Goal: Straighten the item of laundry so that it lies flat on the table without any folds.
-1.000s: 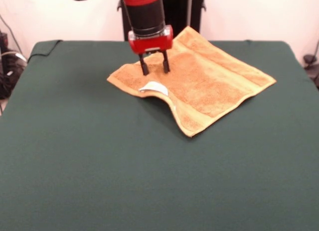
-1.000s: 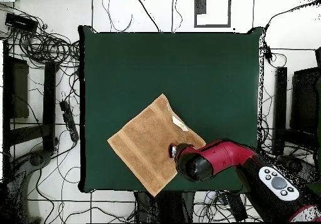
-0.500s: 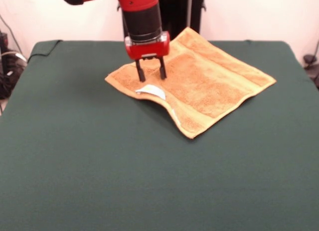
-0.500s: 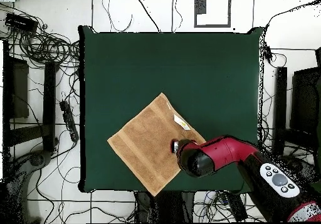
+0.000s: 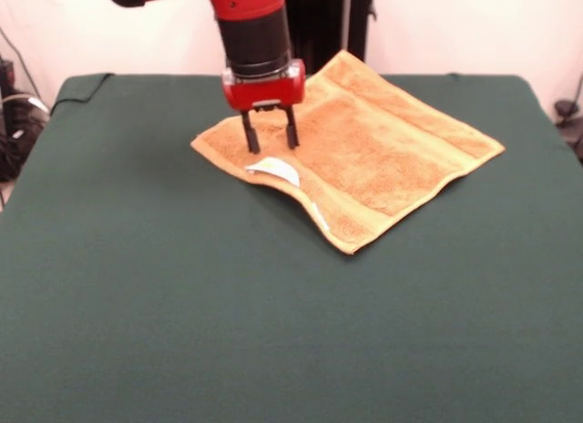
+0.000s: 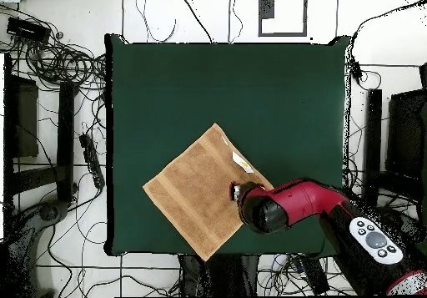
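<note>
Dark green cloth covers the table [image 5: 137,286], and the orange-tan towel [image 5: 383,159] lies spread on its far half, turned like a diamond. The near edge is rippled and slightly raised beside the white label [image 5: 275,170]. The gripper [image 5: 269,140] stands on the towel's left corner, fingers apart, tips pressing the terry.

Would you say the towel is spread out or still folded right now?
Mostly spread: the towel shows four corners, but its edge by the white label bulges up.
</note>
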### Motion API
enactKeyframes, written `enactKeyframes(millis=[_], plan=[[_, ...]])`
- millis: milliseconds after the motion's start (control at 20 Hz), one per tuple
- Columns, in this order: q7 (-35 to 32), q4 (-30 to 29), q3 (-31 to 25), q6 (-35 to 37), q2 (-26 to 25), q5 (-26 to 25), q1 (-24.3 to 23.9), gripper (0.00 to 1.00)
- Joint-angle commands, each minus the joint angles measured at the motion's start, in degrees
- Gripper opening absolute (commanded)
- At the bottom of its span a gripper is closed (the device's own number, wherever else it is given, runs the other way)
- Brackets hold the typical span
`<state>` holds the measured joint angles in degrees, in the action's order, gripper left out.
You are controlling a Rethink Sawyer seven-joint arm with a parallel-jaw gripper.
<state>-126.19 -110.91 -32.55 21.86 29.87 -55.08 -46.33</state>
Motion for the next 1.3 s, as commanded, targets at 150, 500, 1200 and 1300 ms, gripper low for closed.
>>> enactKeyframes(millis=[150,500,1200,1300], plan=[[15.2,6.7,-6.7,5.4,3.1,0.2,0.9,1.0],[13.9,7.5,-6.0,5.1,2.8,-0.2,1.9,1.0],[4.6,5.7,-0.9,0.6,2.2,-2.4,6.2,1.0],[2.5,5.3,0.4,-0.2,1.9,-2.5,7.7,1.0]])
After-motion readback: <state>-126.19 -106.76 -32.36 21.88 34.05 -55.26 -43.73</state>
